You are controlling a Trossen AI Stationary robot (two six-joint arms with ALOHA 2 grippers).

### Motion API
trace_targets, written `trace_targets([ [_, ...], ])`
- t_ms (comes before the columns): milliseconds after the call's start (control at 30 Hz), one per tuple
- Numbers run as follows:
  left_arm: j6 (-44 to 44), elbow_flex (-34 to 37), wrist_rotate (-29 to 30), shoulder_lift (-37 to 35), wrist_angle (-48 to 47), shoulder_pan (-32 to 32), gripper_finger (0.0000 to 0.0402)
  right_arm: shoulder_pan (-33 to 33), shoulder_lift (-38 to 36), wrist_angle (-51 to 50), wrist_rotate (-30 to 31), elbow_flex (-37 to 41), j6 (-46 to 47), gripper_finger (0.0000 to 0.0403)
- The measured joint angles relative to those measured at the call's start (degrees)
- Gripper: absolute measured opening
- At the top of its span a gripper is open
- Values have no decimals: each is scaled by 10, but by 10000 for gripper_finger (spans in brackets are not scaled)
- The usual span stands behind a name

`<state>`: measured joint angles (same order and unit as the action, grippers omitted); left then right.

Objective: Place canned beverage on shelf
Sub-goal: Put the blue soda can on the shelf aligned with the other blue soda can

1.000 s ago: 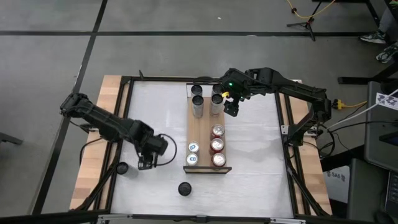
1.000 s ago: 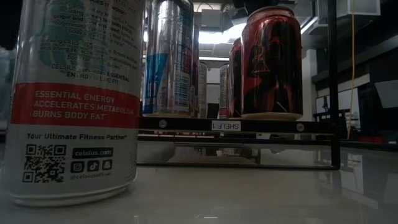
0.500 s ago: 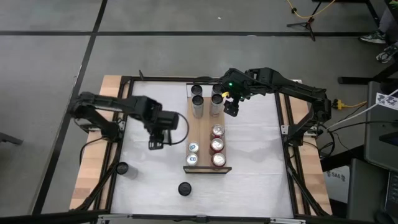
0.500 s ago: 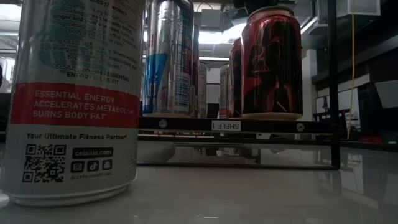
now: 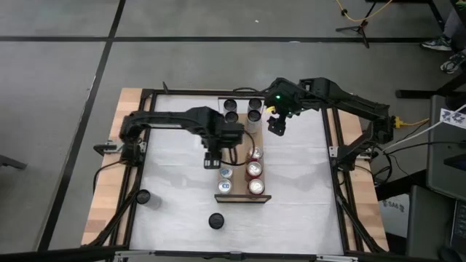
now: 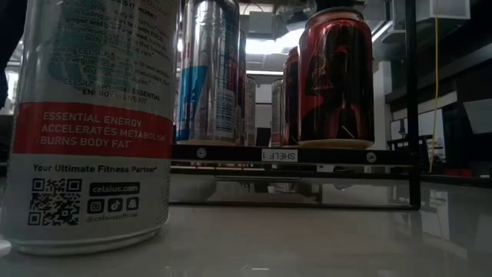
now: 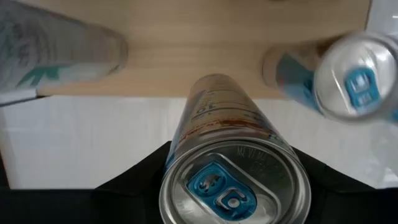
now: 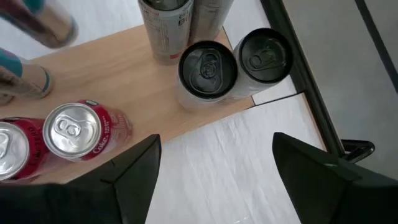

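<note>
The shelf (image 5: pixel 241 142) is a light-brown plank lying down the middle of the white table, with cans standing at both of its ends. My left gripper (image 5: pixel 212 158) hangs just off the plank's left edge, shut on a silver beverage can with a blue tab (image 7: pixel 233 186). My right gripper (image 5: pixel 276 125) hovers open over the table off the plank's right edge, near the far cans, with nothing between its fingers (image 8: pixel 214 180). In the low view, red (image 6: pixel 336 77) and silver-blue cans (image 6: pixel 207 69) stand on the shelf (image 6: pixel 292 155). My left gripper pinches the can's upper side wall (image 7: pixel 176 163), just under the top rim, between its two fingers (image 7: pixel 134 186). The fingers come from above, pointing down. The can hangs upright below them, lifted clear, over the white table beside the plank's edge.
Black-topped cans (image 8: pixel 207 68) fill the shelf's far end. Red cans (image 5: pixel 253 169) and blue-topped cans (image 5: pixel 225 173) fill its near end, and the middle is bare wood. Loose cans stand near left (image 5: pixel 143 196) and near centre (image 5: pixel 215 220). A black frame (image 5: pixel 331 156) edges the table.
My left gripper has carried the can from the table's near-left part toward the right and far side, rising, up to the shelf's left edge. The can has stayed upright in the hold. My right gripper has drifted slightly toward the table's right edge.
</note>
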<state>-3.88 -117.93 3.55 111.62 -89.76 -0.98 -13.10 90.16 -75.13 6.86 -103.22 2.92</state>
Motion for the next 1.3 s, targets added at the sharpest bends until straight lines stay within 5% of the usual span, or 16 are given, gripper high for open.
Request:
trace_targets([
  [367, 0, -12, 0, 64, 12, 3, 214, 0, -16, -5, 0, 0, 0, 298],
  [1300, -17, -12, -32, 74, 69, 13, 215, 0, -16, -14, 0, 0, 0, 298],
])
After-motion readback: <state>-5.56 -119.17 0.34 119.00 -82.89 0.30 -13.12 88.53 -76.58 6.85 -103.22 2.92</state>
